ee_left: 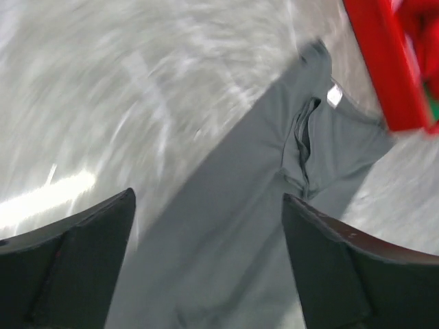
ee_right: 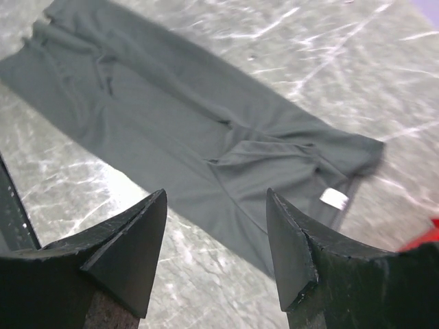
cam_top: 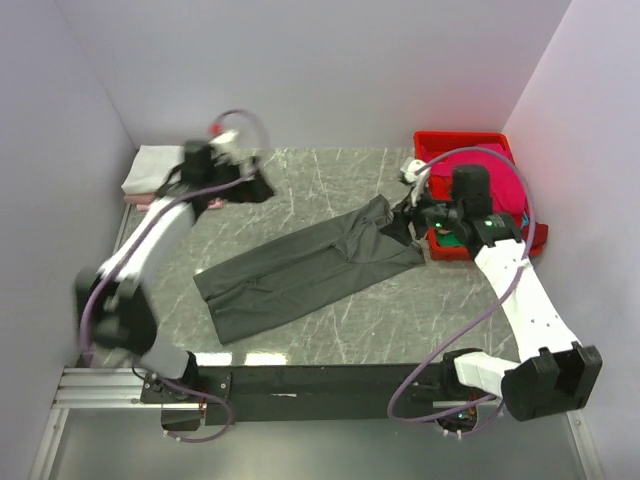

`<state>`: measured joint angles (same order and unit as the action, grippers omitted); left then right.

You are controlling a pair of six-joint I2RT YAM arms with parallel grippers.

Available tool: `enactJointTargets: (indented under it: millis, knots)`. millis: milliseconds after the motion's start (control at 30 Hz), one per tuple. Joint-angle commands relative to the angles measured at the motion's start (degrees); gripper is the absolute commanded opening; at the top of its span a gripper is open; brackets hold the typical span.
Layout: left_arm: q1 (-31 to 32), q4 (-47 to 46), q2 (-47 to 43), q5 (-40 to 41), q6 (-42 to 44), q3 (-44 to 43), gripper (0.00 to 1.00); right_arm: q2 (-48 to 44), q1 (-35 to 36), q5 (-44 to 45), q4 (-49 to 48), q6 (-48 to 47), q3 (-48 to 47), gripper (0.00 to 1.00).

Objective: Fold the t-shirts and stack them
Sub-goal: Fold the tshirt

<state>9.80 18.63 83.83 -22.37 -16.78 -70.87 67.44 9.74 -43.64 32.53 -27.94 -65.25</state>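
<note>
Table [cam_top: 330, 175]: marbled grey.
Charcoal tee [cam_top: 300, 270]: folded into a long strip, flat across the middle from 7 o'clock to 2 o'clock.
Red crate [cam_top: 465, 140]: at 2 o'clock, magenta tee [cam_top: 505, 190] inside.
White tee [cam_top: 150, 165]: folded, at 10 o'clock.
Risk: pinching one layer only, or lifting the ends unevenly, likely to undo the strip or skew the next fold.
Left gripper [ee_left: 209, 205]: wide open, empty, near 11 o'clock.
Right gripper [ee_right: 216, 199]: part open, empty, above the strip's 2 o'clock end.

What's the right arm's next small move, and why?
Probably lower the open right fingers onto the end of the long-folded charcoal-grey cloth t-shirt nearest them, by its white label, and pinch: they hover empty above it, and the strip lies flat, not yet folded crosswise.
</note>
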Motion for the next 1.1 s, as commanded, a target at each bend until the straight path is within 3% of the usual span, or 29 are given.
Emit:
enactJointTargets:
  millis: [0,167,300,433,733,1067]
  knots:
    - [8.5,4.0,17.1,-3.9,18.4,-13.8,0.90,-1.6,-4.2,-4.3,-0.5,1.4,0.9,0.67]
    - [14.8,10.6,36.5,-4.4,25.7,-34.9,0.60,-2.5,-8.6,-6.6,-1.7,1.8,4.2,0.67]
    - [18.4,10.8,49.1,-1.7,25.9,-45.1,0.57,-1.7,-12.3,-8.6,-1.7,2.0,4.5,0.67]
    - [20.3,11.9,55.9,1.5,25.3,-54.1,0.57,-1.3,-14.0,-9.8,-2.2,2.2,5.8,0.67]
    - [21.2,12.1,57.9,-2.8,25.8,-52.0,0.55,0.5,-14.7,-11.5,-1.7,2.0,5.6,0.67]
    - [22.8,15.5,59.8,-4.2,26.2,-52.2,0.27,0.8,-14.8,-11.4,-1.6,2.1,5.8,0.67]
